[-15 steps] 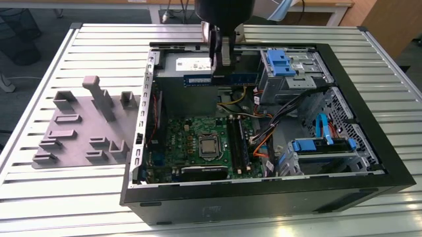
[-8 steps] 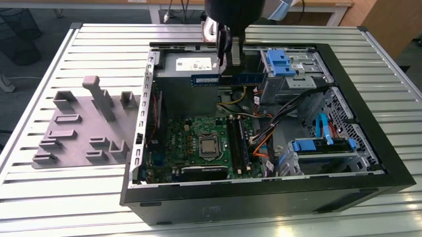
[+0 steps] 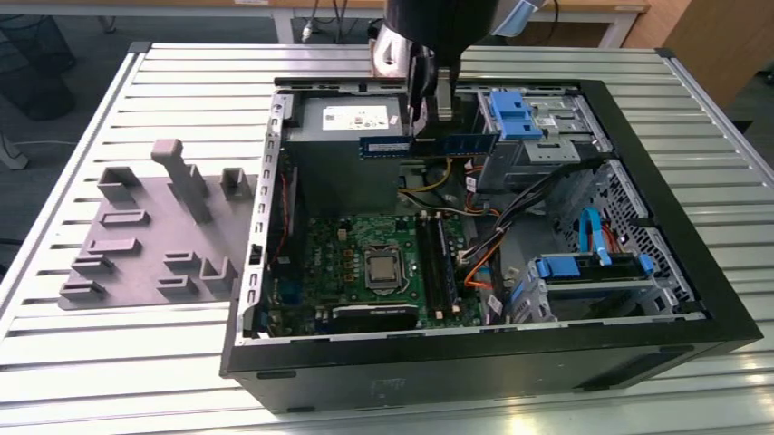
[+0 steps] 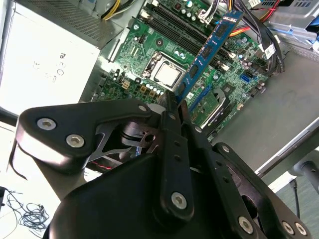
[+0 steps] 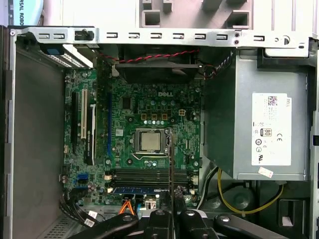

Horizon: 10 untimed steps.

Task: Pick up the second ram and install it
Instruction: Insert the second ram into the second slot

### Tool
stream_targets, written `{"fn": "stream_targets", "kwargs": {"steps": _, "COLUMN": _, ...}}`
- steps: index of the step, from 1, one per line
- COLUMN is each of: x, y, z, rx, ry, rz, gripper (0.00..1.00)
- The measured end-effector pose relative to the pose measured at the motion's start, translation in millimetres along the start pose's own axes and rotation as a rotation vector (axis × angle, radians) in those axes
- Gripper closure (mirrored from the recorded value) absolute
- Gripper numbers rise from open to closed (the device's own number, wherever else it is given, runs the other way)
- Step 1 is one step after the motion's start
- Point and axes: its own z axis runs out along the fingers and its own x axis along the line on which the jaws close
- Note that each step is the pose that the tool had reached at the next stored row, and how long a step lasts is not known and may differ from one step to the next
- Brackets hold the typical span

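Note:
The second ram (image 3: 393, 145) is a long blue-green stick held level above the motherboard in the open computer case. My gripper (image 3: 426, 125) comes down from above and is shut on the stick near its middle. In the second wrist view the second ram (image 4: 209, 47) juts out from my gripper (image 4: 177, 102) over the green motherboard (image 4: 149, 50). In the first wrist view the second ram (image 5: 171, 159) shows edge-on as a thin line above my gripper (image 5: 172, 211). The memory slots (image 5: 149, 175) lie below it, one with a blue stick (image 5: 134, 190) seated.
A grey moulded tray (image 3: 158, 236) lies on the slatted table at the exterior view's left of the case. Inside the case are the processor socket (image 3: 384, 268), loose cables (image 3: 484, 245) and blue-handled drive bays (image 3: 581, 267). Black case walls (image 3: 484, 362) ring the motherboard.

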Motion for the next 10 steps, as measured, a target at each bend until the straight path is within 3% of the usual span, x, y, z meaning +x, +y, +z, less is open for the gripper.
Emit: {"fn": "stream_targets", "kwargs": {"steps": 10, "x": 0.0, "y": -0.1, "z": 0.0, "rx": 0.0000, "ry": 0.0000, "rz": 0.001, "gripper": 0.86}}
